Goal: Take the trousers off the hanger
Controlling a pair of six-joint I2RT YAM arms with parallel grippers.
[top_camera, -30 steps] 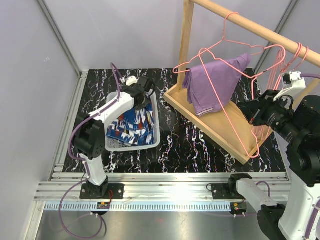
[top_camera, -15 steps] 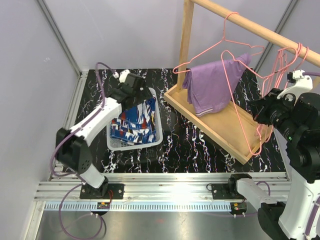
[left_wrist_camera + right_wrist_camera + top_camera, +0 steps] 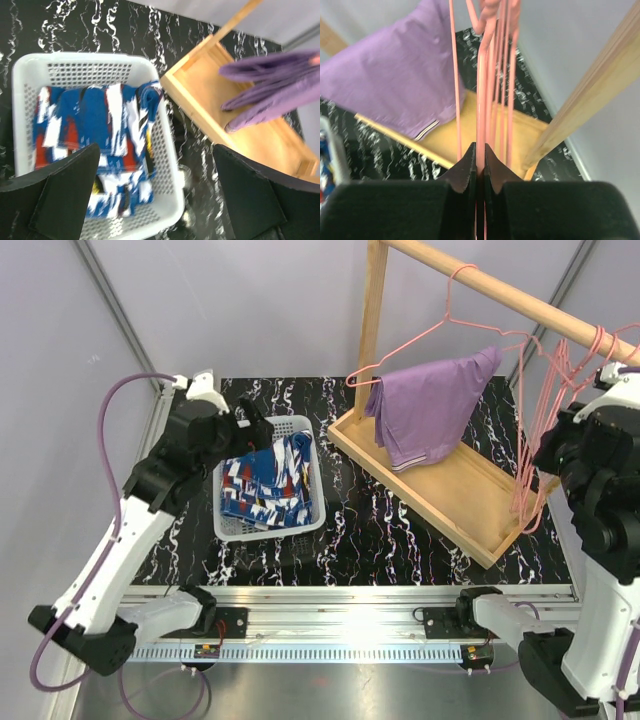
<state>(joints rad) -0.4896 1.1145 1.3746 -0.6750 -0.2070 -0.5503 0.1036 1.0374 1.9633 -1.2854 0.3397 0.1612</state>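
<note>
Lifted up and back from the basket, the left tool point(image 3: 156, 150) now hangs above it with its fingers spread wide and nothing between them, where a second ago it was pressed together down among the blue cloth. The right arm has drawn away to the right, taking a pink hanger point(image 3: 481, 90) with it, so that wire no longer crosses the purple cloth.

Below the left tool, the blue trousers point(image 3: 265, 485) with white and red patches lie crumpled inside the white basket point(image 3: 305, 520). The basket sits on the black marbled worktop point(image 3: 380, 530), just left of the wooden base tray point(image 3: 470, 505) of the clothes rack.

The right tool point(image 3: 479, 150) is pressed together, pinching the thin pink wire of the hanger between its tips. Several more pink wires hang close beside that one, all bunched at the right end of the wooden rail point(image 3: 500, 290).

Further left on the rail, the purple trousers point(image 3: 430, 405) are on another pink hanger point(image 3: 400, 350), draped over it and hanging above the base tray, well apart from both tools.
</note>
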